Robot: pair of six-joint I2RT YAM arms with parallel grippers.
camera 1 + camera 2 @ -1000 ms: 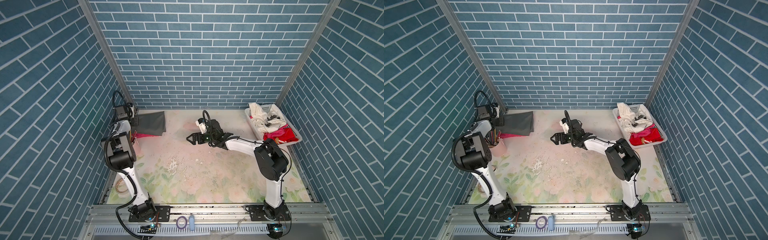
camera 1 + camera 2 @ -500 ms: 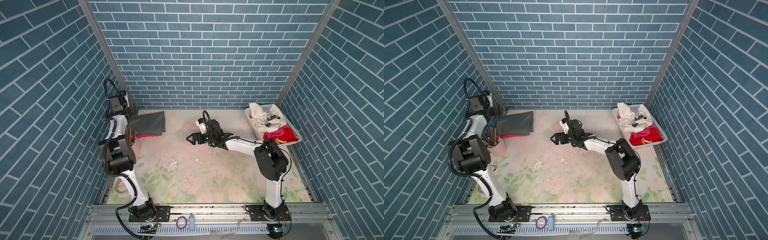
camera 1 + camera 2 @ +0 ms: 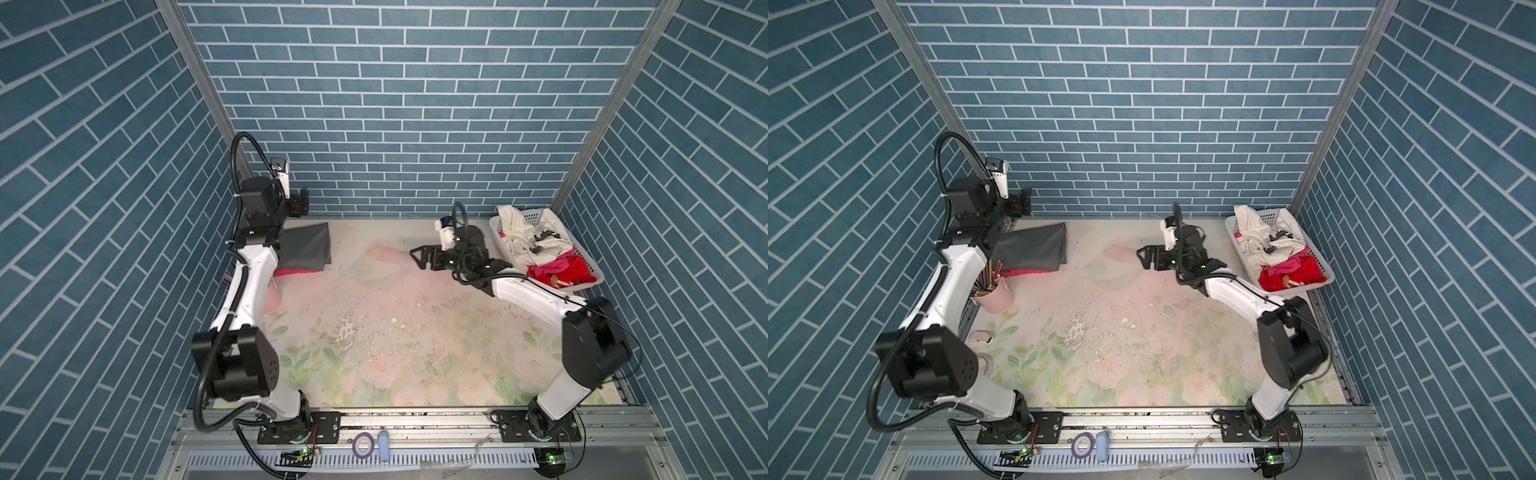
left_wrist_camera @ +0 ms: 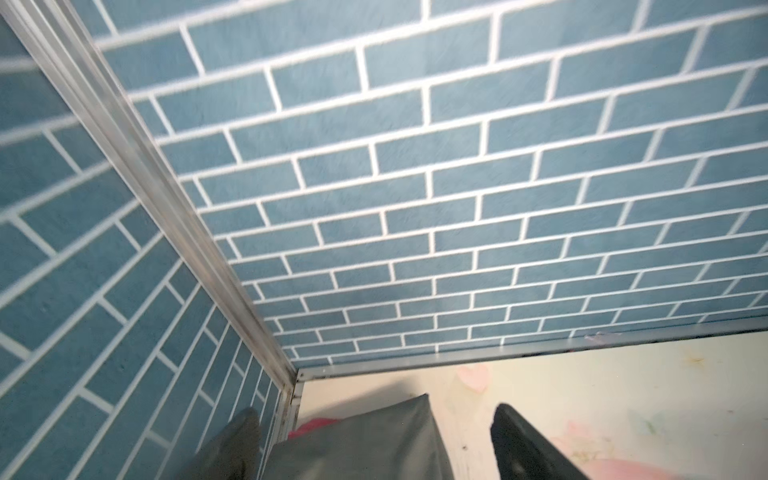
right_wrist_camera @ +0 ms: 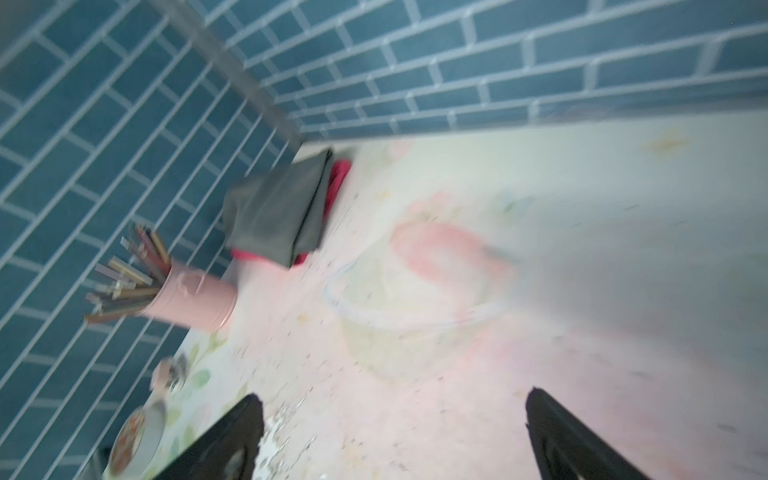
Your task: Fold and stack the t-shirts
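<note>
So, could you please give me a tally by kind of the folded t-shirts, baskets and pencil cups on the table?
Folded t-shirts: 2 (dark grey t-shirt lying on hot pink t-shirt)
white basket: 1
pink pencil cup: 1
Total: 4

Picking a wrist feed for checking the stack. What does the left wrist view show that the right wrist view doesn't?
Only left wrist: the open left end effector. Only right wrist: the open right end effector and a pink pencil cup. Both: the dark grey t-shirt folded atop the hot pink t-shirt, by the brick wall.
</note>
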